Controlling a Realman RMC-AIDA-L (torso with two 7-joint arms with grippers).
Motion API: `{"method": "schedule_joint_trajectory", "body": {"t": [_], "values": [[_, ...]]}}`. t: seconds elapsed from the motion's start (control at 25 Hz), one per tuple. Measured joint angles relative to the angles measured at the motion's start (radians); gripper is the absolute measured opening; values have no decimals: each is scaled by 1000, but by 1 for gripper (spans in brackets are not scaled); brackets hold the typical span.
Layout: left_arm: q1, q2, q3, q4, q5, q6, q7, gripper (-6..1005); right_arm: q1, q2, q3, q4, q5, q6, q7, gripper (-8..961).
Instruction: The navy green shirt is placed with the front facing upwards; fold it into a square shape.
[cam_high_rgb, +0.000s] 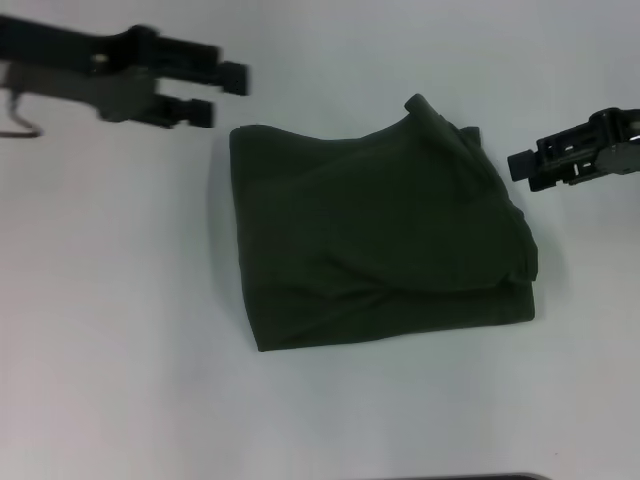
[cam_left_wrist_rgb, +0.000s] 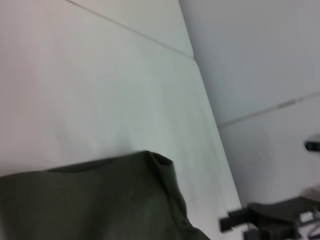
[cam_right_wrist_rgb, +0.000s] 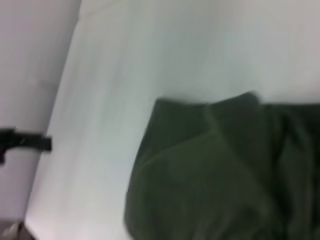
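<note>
A plain white table (cam_high_rgb: 110, 330) fills the head view. On it, about centre, lies the shirt (cam_high_rgb: 375, 240), already doubled into a rough, soft-edged square of matte olive cotton, layers stacked along its right side and a small corner poking up at the far edge. The left gripper (cam_high_rgb: 228, 95) hangs off the shirt's far-left corner, fingers apart and holding nothing. The right gripper (cam_high_rgb: 522, 166) sits just beside the right edge, also empty; how wide it stands I cannot tell. The folding looks nearly or fully done, and the next move is for the right gripper to grip the shirt's right edge.

The left wrist view shows the white table (cam_left_wrist_rgb: 100, 90), the shirt's (cam_left_wrist_rgb: 90, 200) rolled hem, and the other arm's gripper (cam_left_wrist_rgb: 235, 222) farther off.

The right wrist view shows the shirt (cam_right_wrist_rgb: 215, 175) with overlapping creased layers on the table (cam_right_wrist_rgb: 150, 50).
</note>
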Motion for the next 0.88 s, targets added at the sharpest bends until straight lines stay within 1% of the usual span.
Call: {"method": "schedule_joint_trajectory", "body": {"t": [0.16, 0.28, 0.44, 0.6, 0.72, 0.8, 0.88], "values": [[65, 11, -69, -32, 0, 40, 26, 753, 32, -16, -37, -8, 0, -75, 10, 614], [95, 15, -110, -53, 0, 61, 39, 760, 37, -21, -70, -22, -6, -114, 15, 614], [112, 17, -149, -58, 0, 66, 54, 761, 24, -23, -81, -50, -47, -138, 35, 614], [110, 18, -158, -56, 0, 63, 63, 761, 12, -24, -82, -54, -79, -157, 34, 604], [104, 13, -159, -52, 0, 56, 66, 760, 5, -13, -78, -54, -94, -135, 31, 589], [103, 7, -159, -51, 0, 51, 72, 760, 2, 0, -76, -48, -94, -109, 27, 579], [103, 5, -159, -50, 0, 49, 74, 760, 0, 19, -81, -42, -96, -77, 25, 570]]}}
